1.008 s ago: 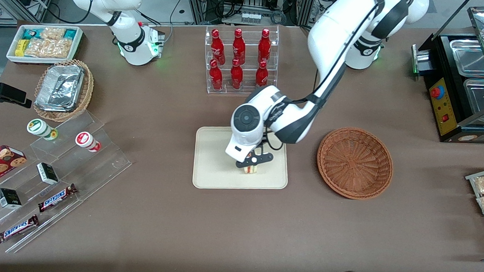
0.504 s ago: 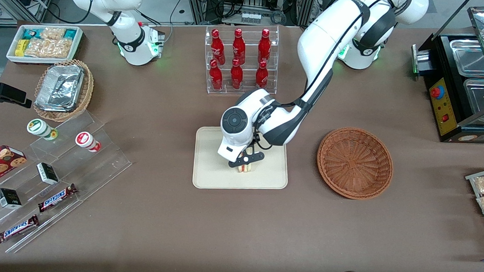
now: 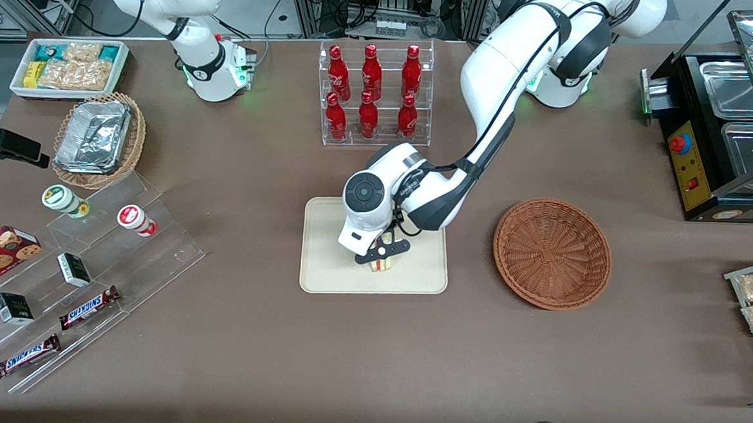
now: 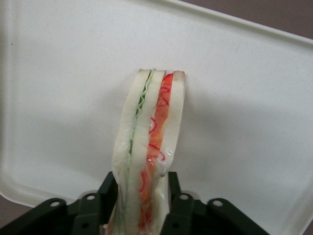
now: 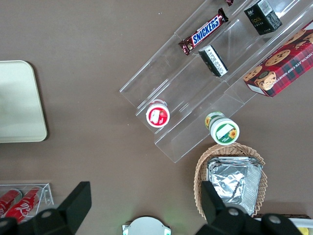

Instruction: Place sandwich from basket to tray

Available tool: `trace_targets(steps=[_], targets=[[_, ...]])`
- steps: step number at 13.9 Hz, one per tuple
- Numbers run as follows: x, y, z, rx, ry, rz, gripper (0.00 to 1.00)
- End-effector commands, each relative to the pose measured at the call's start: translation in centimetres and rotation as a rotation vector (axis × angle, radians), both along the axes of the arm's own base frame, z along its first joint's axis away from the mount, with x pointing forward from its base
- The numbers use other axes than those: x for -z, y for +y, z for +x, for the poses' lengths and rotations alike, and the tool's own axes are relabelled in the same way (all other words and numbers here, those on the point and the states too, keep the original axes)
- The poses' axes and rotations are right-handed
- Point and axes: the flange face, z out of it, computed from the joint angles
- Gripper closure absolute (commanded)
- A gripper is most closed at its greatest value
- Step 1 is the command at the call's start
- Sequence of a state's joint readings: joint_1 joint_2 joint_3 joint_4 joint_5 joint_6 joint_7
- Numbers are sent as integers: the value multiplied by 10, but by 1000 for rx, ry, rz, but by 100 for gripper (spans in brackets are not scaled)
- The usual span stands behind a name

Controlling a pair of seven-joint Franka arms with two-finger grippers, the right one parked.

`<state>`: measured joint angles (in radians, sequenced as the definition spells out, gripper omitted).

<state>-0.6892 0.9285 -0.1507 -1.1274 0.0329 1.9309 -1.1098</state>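
The gripper [image 3: 382,258] pinches the sandwich [image 4: 146,161] by its bread faces over the tray [image 3: 322,260], with the basket [image 3: 552,253] bare; it looks soft and light, so a gentle hold on the flat sides seems best.

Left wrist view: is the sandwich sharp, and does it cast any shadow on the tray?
Left wrist view: the sandwich in the gripper is sharp, throwing a faint shadow on the evenly lit tray. Front view: the arm hides most of it.

Pale triangular bread sandwich [image 4: 149,147] with red and green filling, pinched between the gripper [image 4: 142,205] fingers [image 4: 108,193] over the cream rectangular tray [image 3: 328,267]; the round reddish-brown wicker basket [image 3: 551,253] lies apart.
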Motion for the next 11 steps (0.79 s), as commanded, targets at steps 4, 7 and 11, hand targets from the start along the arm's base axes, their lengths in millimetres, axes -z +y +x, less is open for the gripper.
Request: trace_targets(steps=[4, 7, 11], targets=[[-51, 3, 8, -12, -28, -7, 0], [-109, 29, 27, -27, -40, -25, 0], [-165, 70, 46, 79, -45, -50, 0]])
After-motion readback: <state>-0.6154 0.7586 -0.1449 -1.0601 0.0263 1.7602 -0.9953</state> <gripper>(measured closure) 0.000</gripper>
